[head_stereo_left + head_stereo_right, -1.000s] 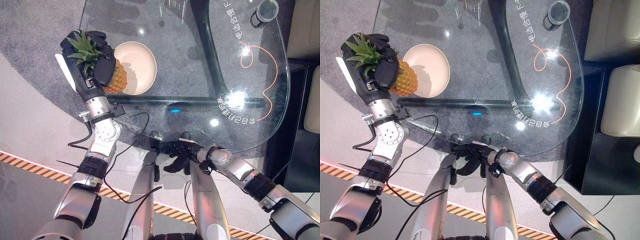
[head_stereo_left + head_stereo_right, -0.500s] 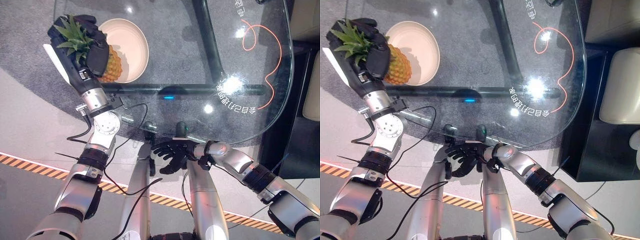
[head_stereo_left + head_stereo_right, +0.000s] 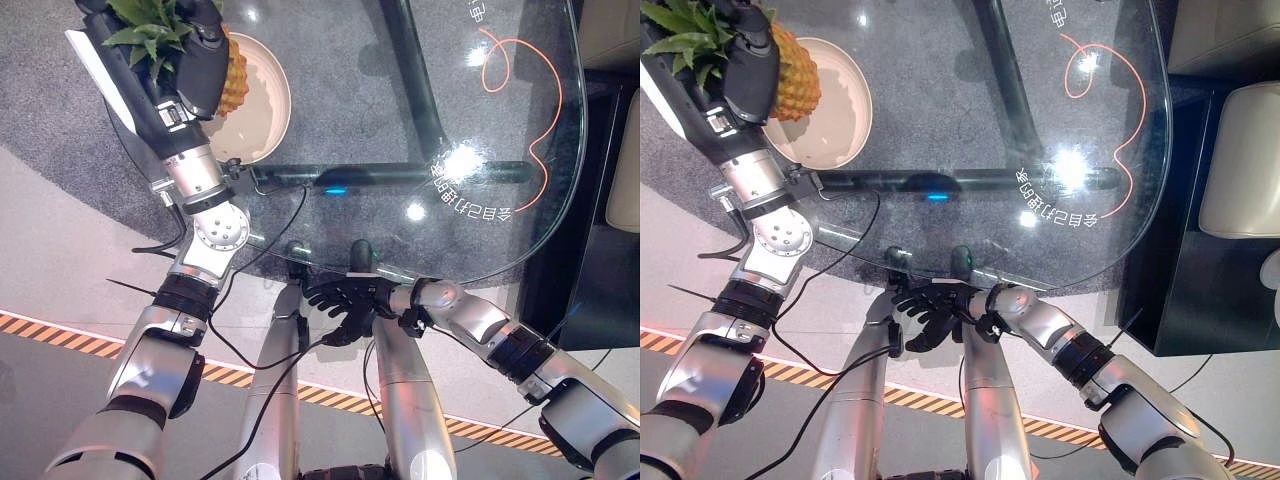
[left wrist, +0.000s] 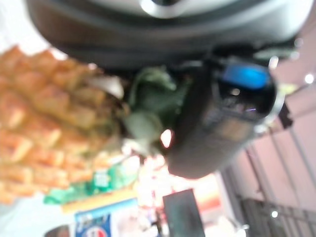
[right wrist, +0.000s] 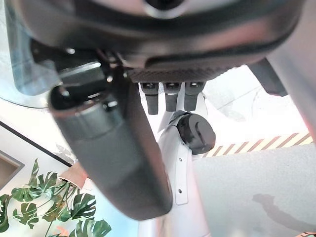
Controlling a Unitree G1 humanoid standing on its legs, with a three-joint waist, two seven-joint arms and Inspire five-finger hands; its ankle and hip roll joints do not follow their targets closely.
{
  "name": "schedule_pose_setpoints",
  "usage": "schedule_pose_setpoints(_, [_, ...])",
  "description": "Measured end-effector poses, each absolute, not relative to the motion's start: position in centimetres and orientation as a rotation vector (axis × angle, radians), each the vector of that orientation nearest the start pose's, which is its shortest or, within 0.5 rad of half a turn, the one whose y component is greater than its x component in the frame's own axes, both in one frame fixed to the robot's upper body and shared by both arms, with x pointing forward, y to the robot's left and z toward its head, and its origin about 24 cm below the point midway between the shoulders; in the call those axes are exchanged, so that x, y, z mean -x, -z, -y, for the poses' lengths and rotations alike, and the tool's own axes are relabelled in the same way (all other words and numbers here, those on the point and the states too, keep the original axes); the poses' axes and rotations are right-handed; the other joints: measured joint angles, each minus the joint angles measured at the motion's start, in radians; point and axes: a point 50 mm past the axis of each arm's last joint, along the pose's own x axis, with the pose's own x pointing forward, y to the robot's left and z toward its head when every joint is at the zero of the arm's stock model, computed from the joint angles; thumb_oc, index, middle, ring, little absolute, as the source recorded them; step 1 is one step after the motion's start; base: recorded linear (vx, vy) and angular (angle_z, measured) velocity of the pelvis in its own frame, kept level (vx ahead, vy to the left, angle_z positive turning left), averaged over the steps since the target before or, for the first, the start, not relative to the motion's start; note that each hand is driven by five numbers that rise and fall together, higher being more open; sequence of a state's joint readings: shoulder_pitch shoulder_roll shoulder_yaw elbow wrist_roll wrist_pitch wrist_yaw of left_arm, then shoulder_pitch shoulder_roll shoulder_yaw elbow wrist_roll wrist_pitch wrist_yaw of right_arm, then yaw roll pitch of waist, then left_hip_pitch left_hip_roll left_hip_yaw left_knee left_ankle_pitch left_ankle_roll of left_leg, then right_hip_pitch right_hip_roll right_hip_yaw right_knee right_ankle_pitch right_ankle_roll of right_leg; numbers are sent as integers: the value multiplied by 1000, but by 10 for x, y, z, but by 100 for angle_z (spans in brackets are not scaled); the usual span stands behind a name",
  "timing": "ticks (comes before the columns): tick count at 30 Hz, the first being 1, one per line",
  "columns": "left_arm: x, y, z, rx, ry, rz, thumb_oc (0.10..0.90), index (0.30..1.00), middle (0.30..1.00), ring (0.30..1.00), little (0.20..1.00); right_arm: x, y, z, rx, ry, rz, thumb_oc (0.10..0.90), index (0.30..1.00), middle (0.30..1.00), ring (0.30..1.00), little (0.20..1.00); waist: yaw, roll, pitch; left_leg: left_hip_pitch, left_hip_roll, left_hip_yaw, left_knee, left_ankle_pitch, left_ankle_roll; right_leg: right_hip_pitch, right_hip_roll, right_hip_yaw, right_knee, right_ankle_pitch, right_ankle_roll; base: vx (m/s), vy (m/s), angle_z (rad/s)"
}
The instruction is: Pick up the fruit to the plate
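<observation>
Left hand (image 3: 185,70), upper left of the head views, fingers curled round the pineapple (image 3: 795,75) near its crown; green leaves stick out over the back of the hand. The left wrist view shows the orange scaly body and leaf base pressed against the dark palm. The fruit hangs over the left rim of the plate (image 3: 258,105), partly above its bowl; cannot tell if it touches the plate.

The cream round plate sits on the glass desk (image 3: 400,130), upper left of frame. Dark desk frame bars show through the glass, with a small blue light on the crossbar. Grey carpet lies below.

On the glass, right of centre, is a red-orange curly line (image 3: 535,150) and a row of white characters near the front edge, seen upside down and not readable. More white characters sit at the top edge.

Right hand (image 3: 340,300), lower centre, below the desk's front edge, fingers spread and loose, holding nothing.

Striped orange-black tape (image 3: 60,335) runs across the floor at the bottom.
</observation>
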State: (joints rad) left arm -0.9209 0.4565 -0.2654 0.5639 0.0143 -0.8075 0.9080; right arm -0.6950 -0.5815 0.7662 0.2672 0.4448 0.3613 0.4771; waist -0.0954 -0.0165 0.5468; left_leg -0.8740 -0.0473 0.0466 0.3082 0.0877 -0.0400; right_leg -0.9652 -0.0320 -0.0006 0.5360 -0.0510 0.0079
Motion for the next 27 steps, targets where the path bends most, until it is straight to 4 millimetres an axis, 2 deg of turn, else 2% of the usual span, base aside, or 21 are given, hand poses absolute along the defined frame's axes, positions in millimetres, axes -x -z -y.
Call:
schedule_pose_setpoints(4, [-339,-270,-176,-15,-453,1210,100,300,300,300,200,-317,-72,100,488,-980,-402,800,900,900,900,900,-10,0,0,-32,0,4,10,-1,1,-29,2,5,1,4,2,10,7,-3])
schedule_pose_setpoints(8, [-350,-265,-185,-34,-498,1128,100,300,300,300,200,-317,-73,101,472,-980,-401,800,900,900,900,900,-21,0,0,-64,6,16,30,-9,11,-57,8,13,0,11,4,10,26,-9])
schedule_pose_setpoints(13, [-353,-261,-192,-15,-532,1092,100,300,300,300,200,-318,-77,103,464,-981,-379,800,900,900,900,900,-26,-1,0,-112,10,28,45,-12,15,-103,15,28,2,22,8,4,9,-7])
schedule_pose_setpoints(18, [-353,-276,-192,-14,-534,1137,100,300,300,300,200,-320,-79,106,470,-976,-365,800,900,900,900,900,-30,-6,-1,-144,9,29,60,-16,12,-129,14,31,4,26,12,0,0,-1])
schedule_pose_setpoints(27, [-347,-292,-200,19,-541,1204,100,300,300,300,200,-323,-88,102,466,-979,-326,800,900,900,900,900,-37,-23,-3,-192,8,27,77,-16,11,-179,16,35,11,30,21,-1,-4,0])
